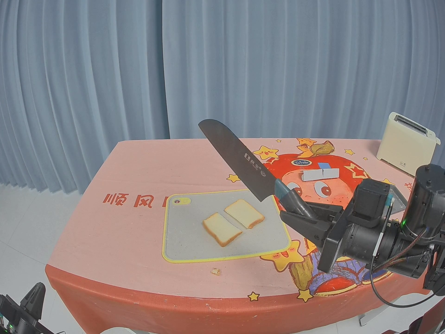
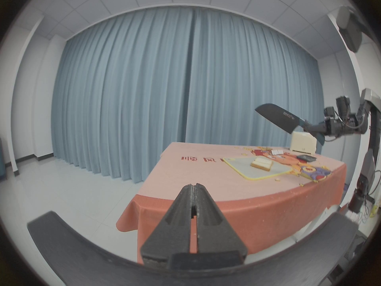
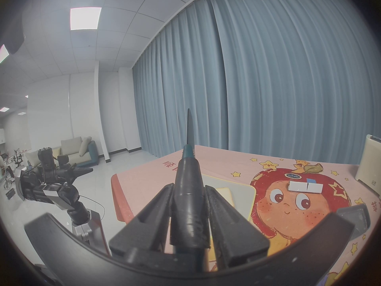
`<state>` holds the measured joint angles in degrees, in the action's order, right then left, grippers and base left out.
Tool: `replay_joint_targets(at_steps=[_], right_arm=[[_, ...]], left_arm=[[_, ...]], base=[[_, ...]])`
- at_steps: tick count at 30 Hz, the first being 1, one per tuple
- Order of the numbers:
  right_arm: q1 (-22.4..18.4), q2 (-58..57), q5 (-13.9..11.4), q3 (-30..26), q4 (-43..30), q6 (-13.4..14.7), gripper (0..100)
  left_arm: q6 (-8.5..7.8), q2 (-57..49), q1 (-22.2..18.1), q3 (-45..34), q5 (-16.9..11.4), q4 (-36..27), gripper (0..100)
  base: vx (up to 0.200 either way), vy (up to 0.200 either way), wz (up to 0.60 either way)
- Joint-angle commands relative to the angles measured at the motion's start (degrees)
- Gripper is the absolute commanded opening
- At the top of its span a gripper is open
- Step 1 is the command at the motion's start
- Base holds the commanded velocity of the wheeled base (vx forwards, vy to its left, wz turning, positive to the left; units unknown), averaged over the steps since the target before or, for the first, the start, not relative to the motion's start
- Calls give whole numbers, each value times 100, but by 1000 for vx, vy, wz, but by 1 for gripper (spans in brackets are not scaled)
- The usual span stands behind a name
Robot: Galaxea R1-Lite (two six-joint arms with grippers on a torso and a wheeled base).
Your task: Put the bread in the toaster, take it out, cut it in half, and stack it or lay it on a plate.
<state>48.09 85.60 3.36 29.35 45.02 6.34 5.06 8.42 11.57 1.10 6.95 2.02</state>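
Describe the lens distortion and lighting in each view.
Head view: mild bowing of the blue pleated curtain; soft even light, no hard shadows on the grey yellow-rimmed cutting board. Left wrist view: strong fisheye, dark corners, the shut black left claw looming large. Right wrist view: same fisheye; the rectangular ceiling light panel blows out white.

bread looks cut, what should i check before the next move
1. Bread cut through, near half and far half apart on board: ok.
2. Knife held above the halves, touching neither: ok.
3. Right gripper shut on knife handle: ok.
4. Left gripper shut, nothing in it: ok.
5. Plate ready for the halves: cannot tell.
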Motion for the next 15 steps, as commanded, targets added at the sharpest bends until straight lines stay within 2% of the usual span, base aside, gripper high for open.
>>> replay_joint_targets(at_steps=[1,3,4,5,6,7,8,15], right_arm=[[51,-52,-11,-9,7,-1,0],[51,-44,-11,-9,7,-1,0],[69,-44,-2,-9,16,-1,0],[78,-52,-2,-9,7,-1,0],[78,-52,-2,-9,7,-1,0],[78,-61,-11,-9,16,-1,0],[78,-61,-11,-9,16,-1,0],[86,-70,-2,9,16,-1,0]], left_arm=[[65,-87,-32,-101,79,53,0],[57,-95,-93,-101,87,53,0],[-128,-95,-260,-110,-36,53,0],[-286,-95,-252,-110,-124,26,0],[-286,-95,-252,-110,-124,26,0],[-717,-95,-252,-101,-677,-238,0],[-787,-95,-252,-66,-888,-317,0],[-550,-104,-296,-75,-792,-290,0]], base=[[0,0,0],[0,0,0],[0,0,0],[0,0,0],[0,0,0],[0,0,0],[0,0,0],[0,0,0]])
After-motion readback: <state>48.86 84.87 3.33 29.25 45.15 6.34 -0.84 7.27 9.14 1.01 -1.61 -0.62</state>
